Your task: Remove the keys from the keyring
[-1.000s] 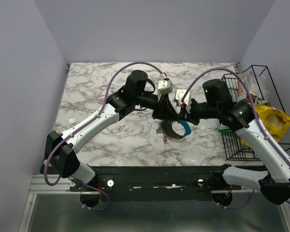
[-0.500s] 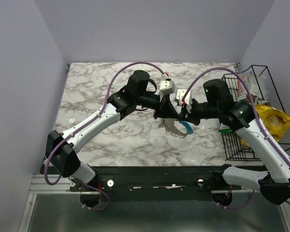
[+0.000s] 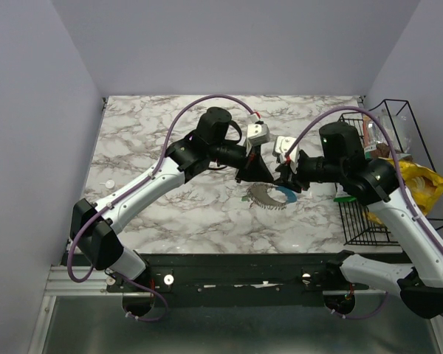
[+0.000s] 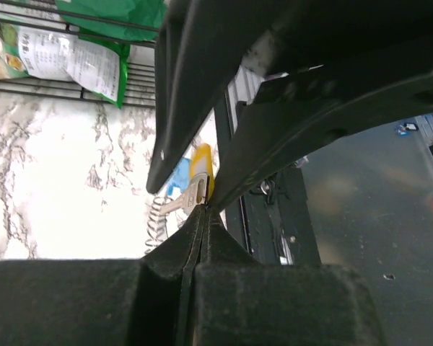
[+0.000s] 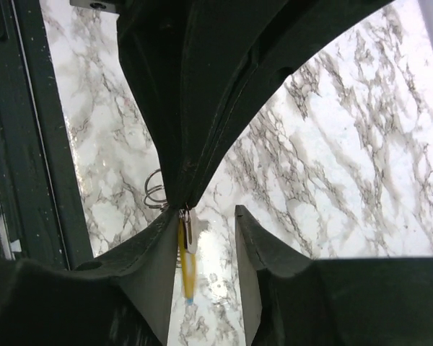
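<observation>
Over the middle of the marble table the two grippers meet tip to tip. My left gripper is shut, and its tips pinch a small key with a yellow head and a silver blade. My right gripper stands open right beside that key, one finger nearly against it. Just below both hangs the keyring, a dark grey coiled loop with a bright blue part. Its wire coils show behind the fingertips. Other keys are hidden.
A black wire basket stands at the table's right edge with snack bags in it, one yellow and one green. A small white object lies far left. The table's dark front rail runs close below the ring.
My right gripper has opened and drawn back slightly to the right. My left gripper has closed on the key. The keyring has swung a little but still hangs lifted.
</observation>
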